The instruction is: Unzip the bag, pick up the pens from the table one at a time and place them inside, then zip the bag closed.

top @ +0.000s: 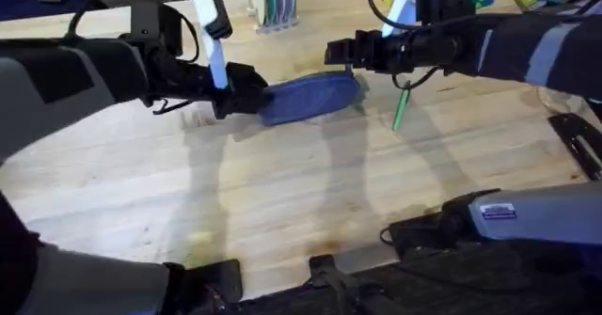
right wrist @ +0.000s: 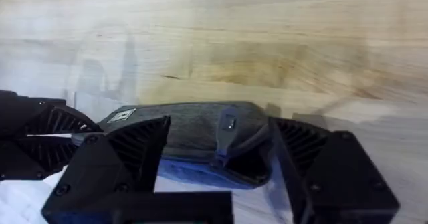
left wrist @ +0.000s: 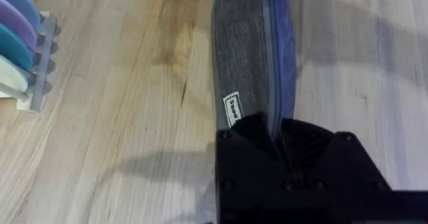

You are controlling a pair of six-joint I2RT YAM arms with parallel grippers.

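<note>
Two grey-shelled arms, black joints and cables; black ribbed two-finger grippers (right wrist: pixel 214 164) (small screws in housings).

1. The table (top: pixel 282 202) is a light wooden top with visible plank seams and fills most of the overhead frame.
2. The bag (top: pixel 310 97), blue-grey, is held above it in the upper centre of the frame.
3. A green pen (top: pixel 400 110) lies just to the right of the bag, apart from it.
4. A rack with coloured discs (top: pixel 273 0) stands at the top centre of the frame.
</note>
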